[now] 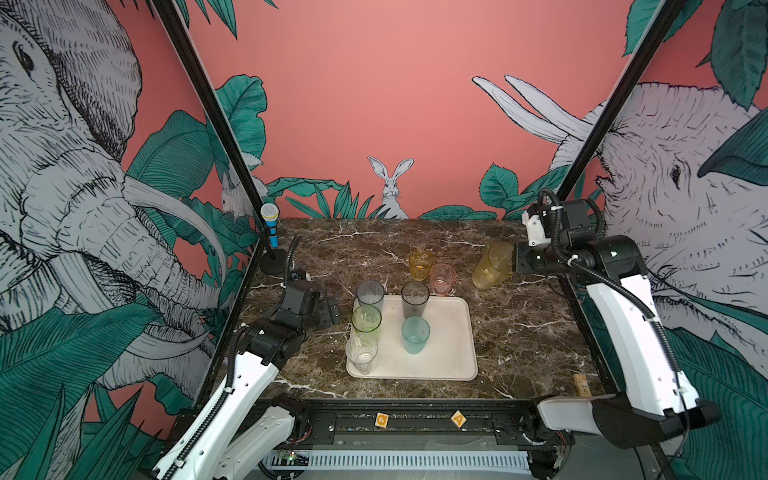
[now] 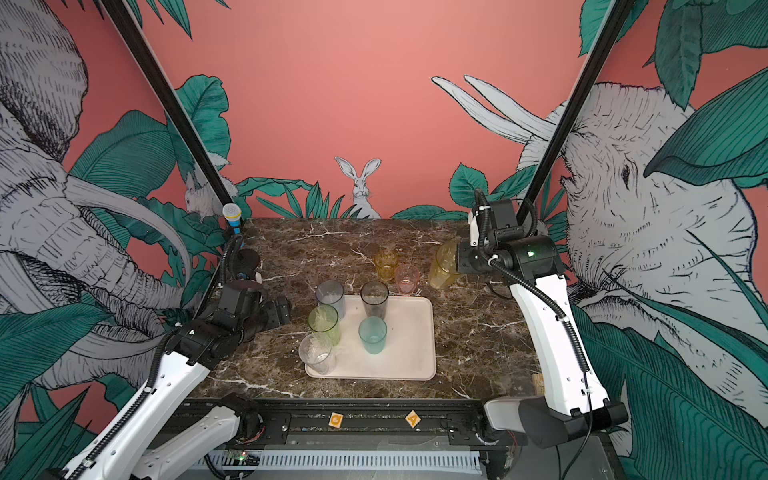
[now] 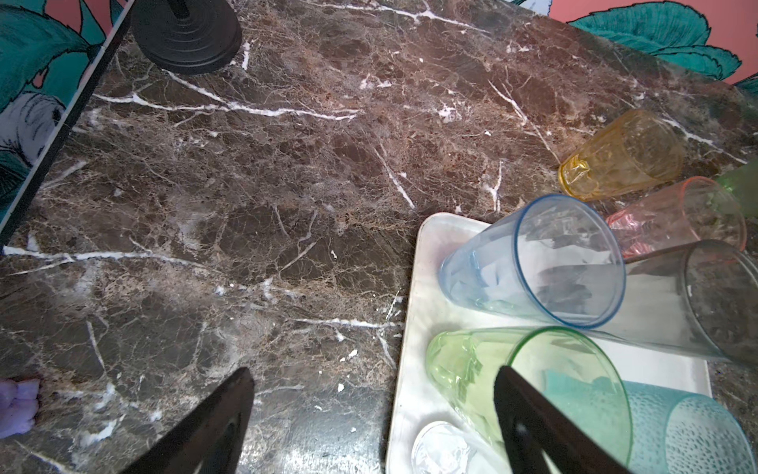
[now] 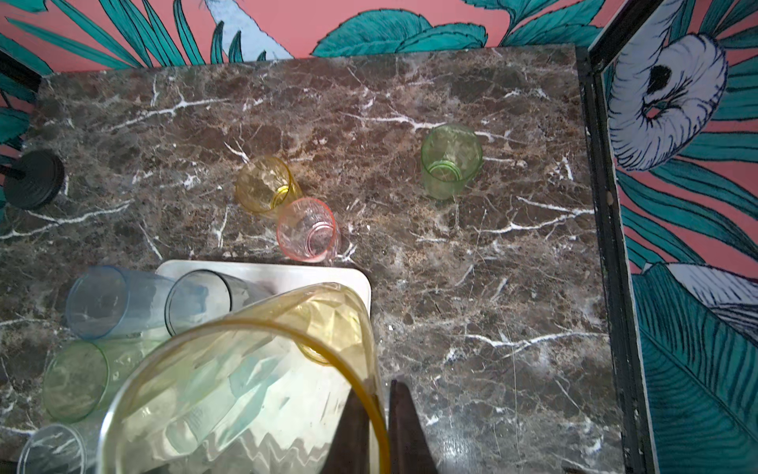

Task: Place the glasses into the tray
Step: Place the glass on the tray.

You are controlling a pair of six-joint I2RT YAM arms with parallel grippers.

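The cream tray (image 1: 451, 353) lies mid-table. Several glasses stand on it: grey (image 1: 370, 293), smoky brown (image 1: 414, 300), green (image 1: 366, 320), clear (image 1: 361, 355) and teal (image 1: 415, 336). Behind the tray on the marble stand a short amber glass (image 1: 421, 262) and a pink one (image 1: 443, 279). My right gripper (image 4: 375, 390) is shut on the rim of a tall yellow glass (image 1: 492, 266), one finger inside and one outside, and the glass hangs tilted behind the tray's right corner. A small green glass (image 4: 450, 160) shows in the right wrist view. My left gripper (image 3: 374, 373) is open and empty beside the tray's left edge.
A blue toy microphone (image 1: 271, 226) stands on a black stand (image 1: 274, 266) at the back left corner. Two letter blocks (image 1: 381, 419) (image 1: 458, 417) sit on the front rail. A wooden block (image 1: 581, 384) lies at the table's right edge.
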